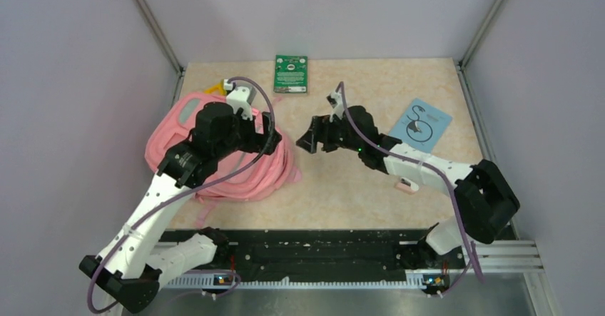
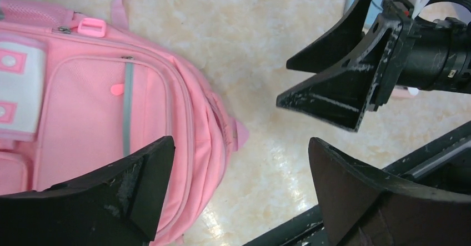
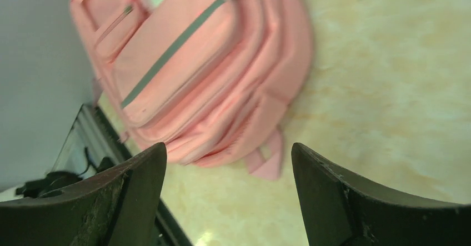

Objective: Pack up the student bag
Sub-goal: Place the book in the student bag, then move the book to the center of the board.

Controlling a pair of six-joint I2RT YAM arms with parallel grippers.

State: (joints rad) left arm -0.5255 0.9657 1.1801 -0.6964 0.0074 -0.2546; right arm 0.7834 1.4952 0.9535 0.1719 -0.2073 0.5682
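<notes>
Top external: student bag (image 1: 271, 177) diagonal (lying flat).

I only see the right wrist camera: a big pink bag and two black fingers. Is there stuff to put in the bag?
Observer: Yes. A flat green rectangular booklet lies at the far edge of the beige marbled table, apart from the soft pink fabric backpack.
Operator: Anything else?
Observer: A light blue booklet with a dark swirl lies on the table's right side.
Operator: Where's the other arm?
Observer: The left gripper hangs open over the backpack's edge, holding nothing.
</notes>
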